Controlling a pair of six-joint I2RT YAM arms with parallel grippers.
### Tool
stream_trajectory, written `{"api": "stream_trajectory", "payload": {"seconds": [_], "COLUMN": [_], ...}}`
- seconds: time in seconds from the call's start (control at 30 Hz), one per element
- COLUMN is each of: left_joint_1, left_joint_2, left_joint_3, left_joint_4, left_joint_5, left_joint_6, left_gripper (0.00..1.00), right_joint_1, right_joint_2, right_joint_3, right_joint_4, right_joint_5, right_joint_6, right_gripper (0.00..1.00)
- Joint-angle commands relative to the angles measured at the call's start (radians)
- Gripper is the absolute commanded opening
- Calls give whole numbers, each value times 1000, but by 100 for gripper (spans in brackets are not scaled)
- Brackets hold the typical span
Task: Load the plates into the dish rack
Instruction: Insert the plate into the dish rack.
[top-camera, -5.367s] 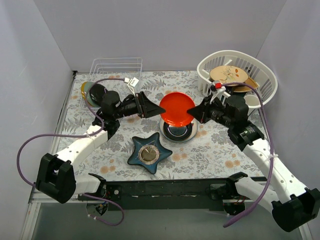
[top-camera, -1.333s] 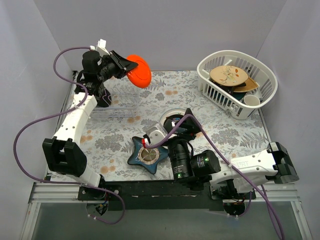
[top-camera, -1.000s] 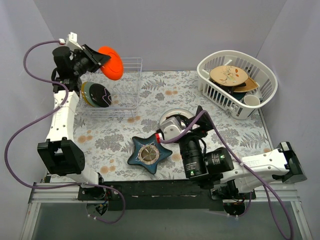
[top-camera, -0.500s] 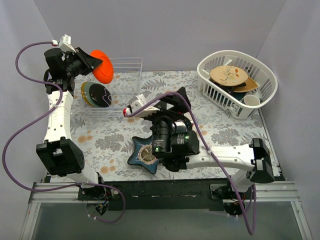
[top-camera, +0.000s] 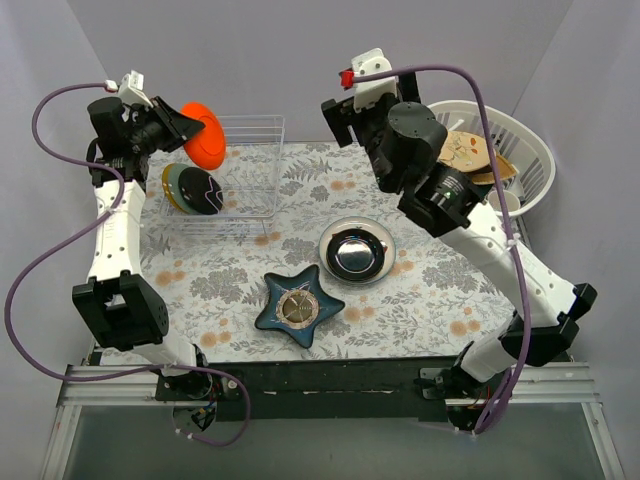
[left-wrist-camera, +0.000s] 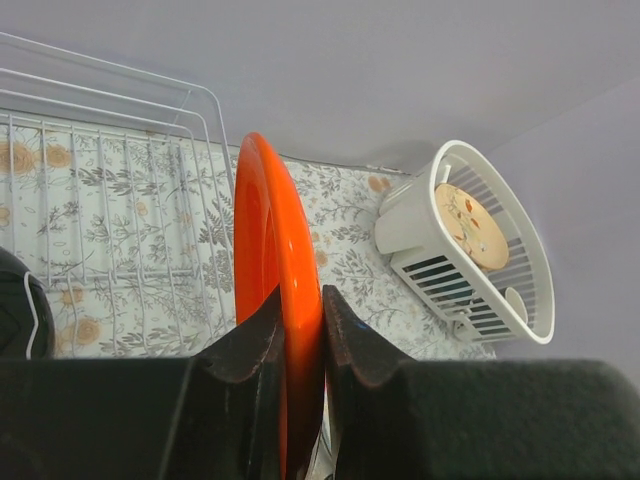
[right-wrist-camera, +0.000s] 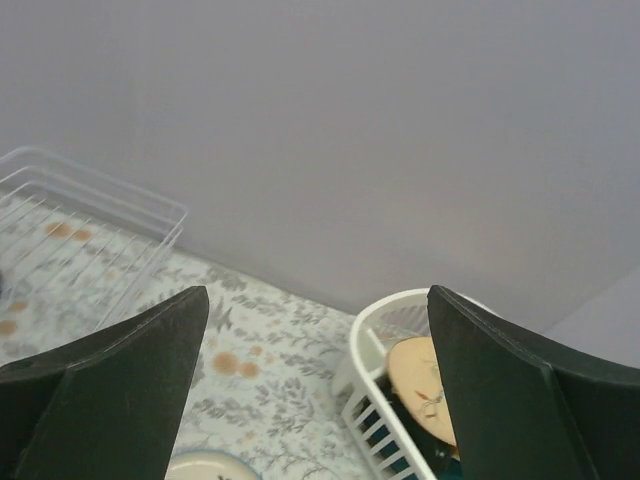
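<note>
Left hand (top-camera: 188, 124) is clamped on the rim of the orange plate (top-camera: 206, 136). The wrist view shows both fingers (left-wrist-camera: 262, 335) pinching the plate (left-wrist-camera: 262, 235) edge-on, so it stands upright. It reaches straight out ahead of the hand.

- Dish rack (top-camera: 250, 160) lies below and ahead of that hand. The plate hangs over the rack's left rear corner, clear of the wires (left-wrist-camera: 120, 180).
- Several plates already stand in the rack, below the hand and nearer the arm's base.
- The rest of the rack, out past the orange plate, shows bare wire.

Judgement: the step in hand is seating the orange plate. It turns on bringing the plate's flat face in line with the upright dividers, then going straight down. Whether face and dividers line up now cannot be told from these views. A skewed plate would likely ride on the wires.

Right hand (top-camera: 338, 112) is raised high, jaws spread wide with nothing between them (right-wrist-camera: 317, 295). The white basket (top-camera: 530, 160) lies below and to its right, the rack below and to its left. The left hand is the one placed for the rack.

The metal bowl (top-camera: 356, 250) and blue star dish (top-camera: 298, 307) sit on the desk (top-camera: 440, 290), well apart from both hands.
</note>
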Motion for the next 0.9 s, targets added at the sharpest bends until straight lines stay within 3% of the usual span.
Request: {"api": "stream_trajectory", "payload": {"seconds": [0.0,0.07,0.13,0.37,0.53,0.87], "left_joint_1": [9,12,17,21,23,85], "left_joint_2": [1,5,7,-1,8,117], "left_joint_3": [32,31,22,-39,-90,-173], "left_joint_4": [-6,-17,-18,-7,6,140], "left_joint_5": [29,32,31,34,-14,113], "left_joint_6": [92,118,152,276,345,347], "left_gripper": [0,0,0,0,0,0], "right_joint_1": [-87,-147,-184,-229,-233,-239], "right_joint_2": [-79,-142,-197,-308,-325,-294], "right_joint_3": [-130,-241,-346,-546,-595,-637], "right_joint_4": [-172,-158,-137,-112,-124,-130], "right_joint_5": [-432,-594,-660,-713,-727,-766], "right_joint_6": [262,299,322,360,366,391], "right_gripper": [98,98,98,98,98,98]}}
